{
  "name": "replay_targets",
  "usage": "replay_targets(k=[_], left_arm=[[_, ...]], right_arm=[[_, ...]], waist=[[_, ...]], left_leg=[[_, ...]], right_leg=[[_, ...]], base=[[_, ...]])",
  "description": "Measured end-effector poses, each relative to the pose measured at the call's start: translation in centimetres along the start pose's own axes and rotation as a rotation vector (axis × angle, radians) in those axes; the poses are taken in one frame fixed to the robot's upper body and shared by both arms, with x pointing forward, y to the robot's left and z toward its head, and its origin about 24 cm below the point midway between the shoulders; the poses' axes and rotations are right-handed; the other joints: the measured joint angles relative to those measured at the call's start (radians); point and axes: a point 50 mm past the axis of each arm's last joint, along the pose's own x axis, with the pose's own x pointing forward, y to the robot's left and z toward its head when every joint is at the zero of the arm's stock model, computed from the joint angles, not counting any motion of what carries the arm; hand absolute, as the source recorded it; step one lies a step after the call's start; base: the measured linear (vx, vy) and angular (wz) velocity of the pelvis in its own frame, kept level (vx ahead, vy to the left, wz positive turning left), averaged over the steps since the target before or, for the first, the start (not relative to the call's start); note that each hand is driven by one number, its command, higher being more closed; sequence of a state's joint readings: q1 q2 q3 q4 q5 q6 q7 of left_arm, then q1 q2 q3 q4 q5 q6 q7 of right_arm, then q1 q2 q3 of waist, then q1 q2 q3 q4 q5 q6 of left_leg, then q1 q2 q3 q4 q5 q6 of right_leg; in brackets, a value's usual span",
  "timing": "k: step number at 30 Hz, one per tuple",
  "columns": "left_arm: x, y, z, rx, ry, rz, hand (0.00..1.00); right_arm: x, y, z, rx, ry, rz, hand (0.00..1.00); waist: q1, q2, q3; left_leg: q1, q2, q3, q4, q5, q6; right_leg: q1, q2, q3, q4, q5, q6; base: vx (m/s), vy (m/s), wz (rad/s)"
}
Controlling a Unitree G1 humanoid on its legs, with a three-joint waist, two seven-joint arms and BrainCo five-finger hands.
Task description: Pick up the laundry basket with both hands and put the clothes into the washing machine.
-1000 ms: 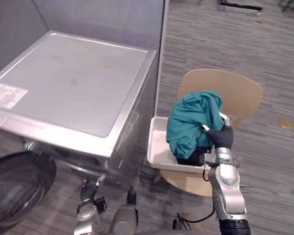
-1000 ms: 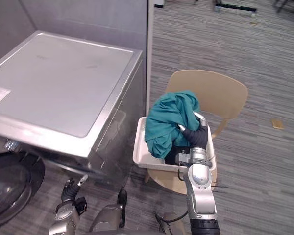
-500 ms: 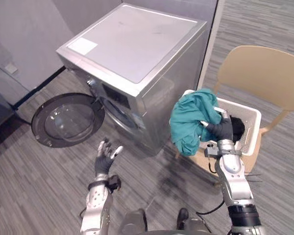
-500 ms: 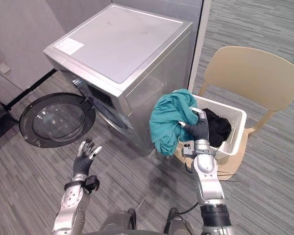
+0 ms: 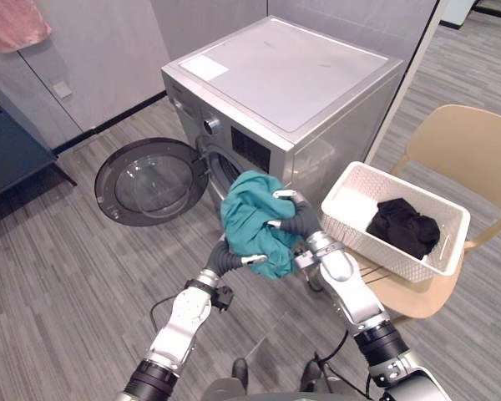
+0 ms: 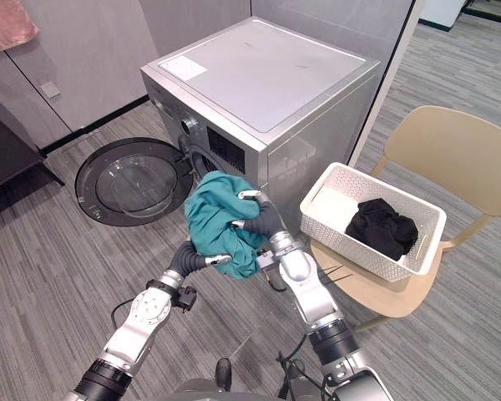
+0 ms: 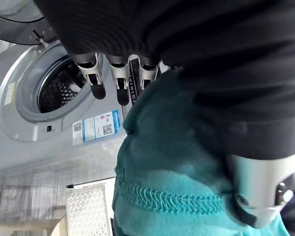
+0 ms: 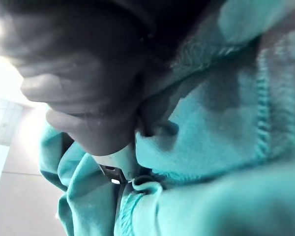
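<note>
Soft, even light from overhead fills the room. The washing machine (image 5: pixel 292 79) top, beyond both hands, carries a pale sheen with no hard glare. The teal garment (image 5: pixel 250 219), gripped by the right hand (image 5: pixel 296 221) and propped from below by the left hand (image 5: pixel 249 261), is bright on top and darkens in its lower folds. Beside the right hand, the white basket (image 5: pixel 376 249) looks nearly washed out, while the black clothing (image 5: pixel 403 227) inside shows little detail. In the right wrist view, a white patch past the hand's cover is burnt out, perhaps a lit wall. Beyond the left hand's fingertips (image 7: pixel 98 91), the drum (image 7: pixel 59 88) lies dim.
</note>
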State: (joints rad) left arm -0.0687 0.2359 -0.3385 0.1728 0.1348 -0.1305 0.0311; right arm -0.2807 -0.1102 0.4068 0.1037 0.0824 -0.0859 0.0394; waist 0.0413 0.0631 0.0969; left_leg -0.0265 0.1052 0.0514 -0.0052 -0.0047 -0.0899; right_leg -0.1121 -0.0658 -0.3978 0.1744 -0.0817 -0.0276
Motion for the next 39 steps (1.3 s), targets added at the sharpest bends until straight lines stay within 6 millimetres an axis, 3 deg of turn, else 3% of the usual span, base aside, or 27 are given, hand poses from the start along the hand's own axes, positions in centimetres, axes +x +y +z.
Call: replay_targets(k=[11, 16, 19, 25, 30, 33, 35, 36, 37, 38, 39], left_arm=[[-0.3, 1.1, -1.2, -0.072, 0.063, 0.138, 1.0], [-1.3, 2.0, -2.4, -0.157, 0.123, 0.242, 1.0], [-2.1, 2.4, -3.2, -0.204, 0.156, 0.299, 1.0], [-5.1, 4.4, -5.7, -0.238, 0.262, 0.47, 1.0], [-9.0, 5.5, -8.7, -0.27, 0.412, 0.586, 1.0], [-9.8, 5.5, -9.9, -0.279, 0.472, 0.602, 1.0], [-10.0, 5.3, -10.3, -0.286, 0.502, 0.597, 1.0], [-10.1, 5.2, -10.4, -0.289, 0.512, 0.597, 1.0], [-10.1, 5.0, -10.4, -0.295, 0.516, 0.597, 1.0], [-10.0, 4.8, -10.5, -0.303, 0.521, 0.597, 1.0], [-10.0, 4.7, -10.5, -0.309, 0.525, 0.598, 1.0]], right_arm=[[-0.5, 1.1, -0.5, 0.086, 0.017, 0.06, 0.0], [-2.2, 1.2, -2.1, 0.053, 0.078, 0.048, 0.0], [-3.4, 0.0, -3.1, 0.015, 0.124, -0.028, 0.0], [-8.1, -5.5, -5.4, -0.106, 0.27, -0.314, 0.0], [-15.5, -9.3, -8.5, -0.209, 0.524, -0.556, 0.0], [-19.2, -10.0, -11.4, -0.191, 0.719, -0.641, 0.0], [-21.5, -9.8, -13.0, -0.161, 0.834, -0.681, 0.0], [-22.2, -9.5, -13.5, -0.146, 0.875, -0.688, 0.0], [-22.9, -9.2, -14.2, -0.129, 0.92, -0.69, 0.0], [-23.4, -8.8, -14.8, -0.112, 0.959, -0.691, 0.0], [-23.8, -8.6, -15.0, -0.105, 0.98, -0.692, 0.0]], waist=[[-0.001, -0.018, -0.027], [0.003, -0.033, -0.036], [0.001, -0.044, -0.042], [-0.001, -0.059, -0.052], [-0.002, -0.064, -0.05], [-0.002, -0.08, -0.035], [0.0, -0.084, -0.023], [0.0, -0.085, -0.011], [-0.003, -0.09, -0.005], [-0.005, -0.092, -0.002], [-0.006, -0.093, 0.0]], left_leg=[[0.002, 0.02, 0.004, -0.018, 0.01, -0.007], [0.007, 0.021, 0.004, -0.017, 0.01, -0.007], [0.015, 0.021, 0.007, -0.018, 0.01, -0.006], [0.026, 0.021, 0.012, -0.028, 0.009, -0.004], [-0.009, 0.014, -0.031, -0.029, 0.015, -0.011], [-0.066, -0.003, -0.1, -0.028, 0.046, -0.013], [-0.106, -0.015, -0.127, -0.029, 0.065, 0.009], [-0.124, -0.02, -0.084, -0.024, 0.073, 0.029], [-0.145, -0.019, 0.051, -0.012, 0.069, 0.065], [-0.159, -0.014, 0.199, -0.011, 0.062, 0.075], [-0.155, -0.01, 0.26, -0.013, 0.062, 0.076]], right_leg=[[-0.009, 0.025, 0.017, 0.007, 0.002, -0.003], [-0.009, 0.027, 0.027, 0.015, 0.0, -0.003], [-0.009, 0.027, 0.038, 0.024, -0.003, 0.002], [-0.016, 0.025, 0.05, 0.049, -0.023, 0.01], [-0.05, -0.004, 0.009, 0.101, -0.069, 0.006], [-0.086, -0.044, -0.07, 0.162, -0.118, 0.008], [-0.093, -0.079, -0.147, 0.182, -0.144, 0.002], [-0.085, -0.095, -0.189, 0.178, -0.147, 0.001], [-0.082, -0.119, -0.237, 0.177, -0.152, 0.003], [-0.078, -0.144, -0.282, 0.186, -0.152, 0.0], [-0.076, -0.157, -0.299, 0.197, -0.156, 0.003]], base=[[-0.01, -0.048, -0.04], [0.0, 0.0, 0.0], [0.01, -0.007, -0.04], [0.0, -0.009, -0.01], [0.03, -0.035, 0.23], [0.02, -0.077, 0.85], [0.02, -0.062, 1.2], [0.02, 0.033, 1.16], [0.05, 0.107, 1.45], [0.08, 0.133, 1.3], [0.16, 0.124, 1.21]])
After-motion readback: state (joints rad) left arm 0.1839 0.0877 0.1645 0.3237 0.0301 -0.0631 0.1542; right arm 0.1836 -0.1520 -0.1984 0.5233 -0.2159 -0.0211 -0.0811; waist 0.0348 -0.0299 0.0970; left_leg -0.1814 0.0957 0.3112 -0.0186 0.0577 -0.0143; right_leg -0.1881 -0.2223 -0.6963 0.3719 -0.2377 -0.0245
